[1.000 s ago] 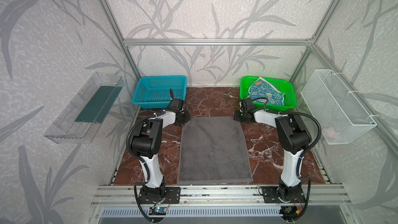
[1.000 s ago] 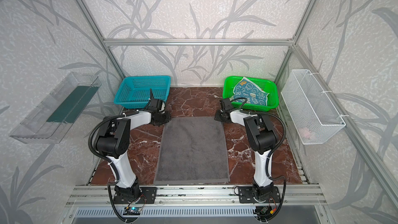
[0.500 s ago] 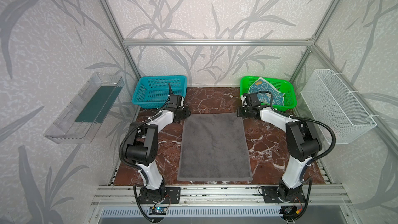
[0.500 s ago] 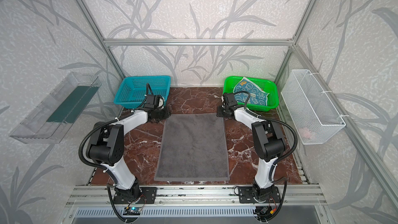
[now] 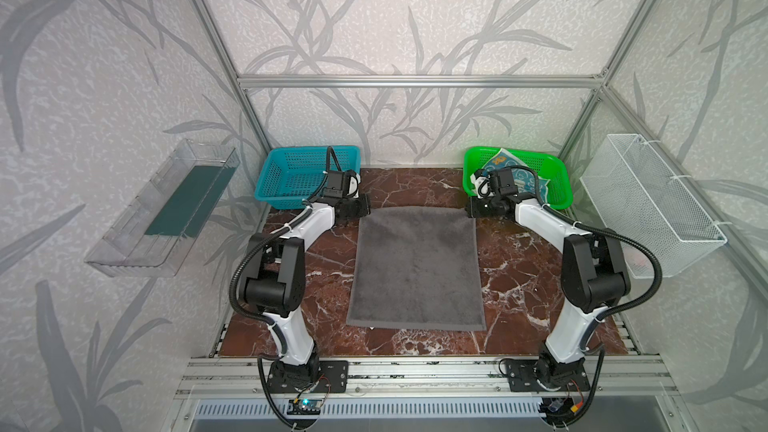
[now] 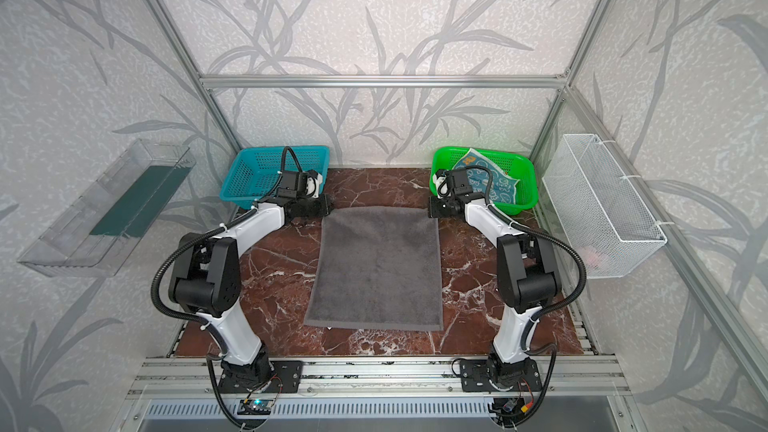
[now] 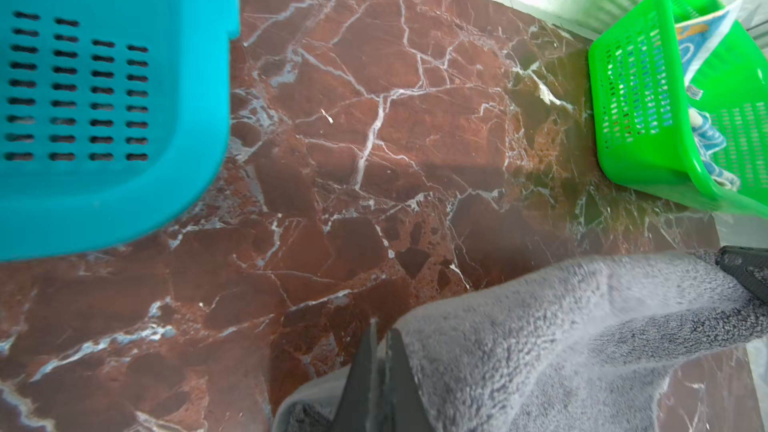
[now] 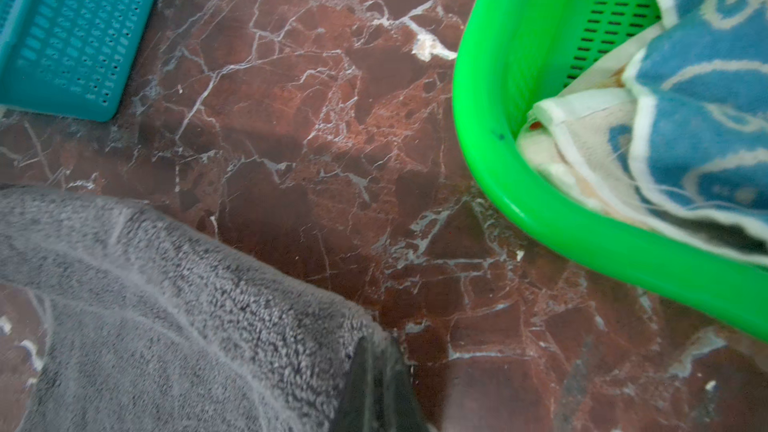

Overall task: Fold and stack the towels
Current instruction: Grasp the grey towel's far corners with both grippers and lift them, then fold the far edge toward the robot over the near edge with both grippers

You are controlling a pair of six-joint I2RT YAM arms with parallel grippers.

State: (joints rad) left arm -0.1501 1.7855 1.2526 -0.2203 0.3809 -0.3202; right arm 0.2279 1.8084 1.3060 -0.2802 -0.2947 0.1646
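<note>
Left gripper (image 7: 382, 347), right gripper (image 8: 376, 353) each clamped on far corner of grey towel (image 5: 415, 268); paired grip holds edge level, likely for half-fold.

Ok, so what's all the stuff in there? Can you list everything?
grey towel: one, dark grey, mid-table, far edge lifted.
blue towel: one, blue with cream pattern, bunched in the green basket.
cream cloth: one, cream, under the blue towel, mostly hidden.
green basket: one, bright green, table's far right corner.
teal basket: one, teal, table's far left corner.
clear tray: one, see-through with a dark green strip, on the left wall.
wire basket: one, white, on the right wall.
table: one, reddish-brown marble.
arms: two, white and black, fixed at the near edge.
left claw: one, black, shut on the grey towel's far left corner.
right claw: one, black, shut on its far right corner.
</note>
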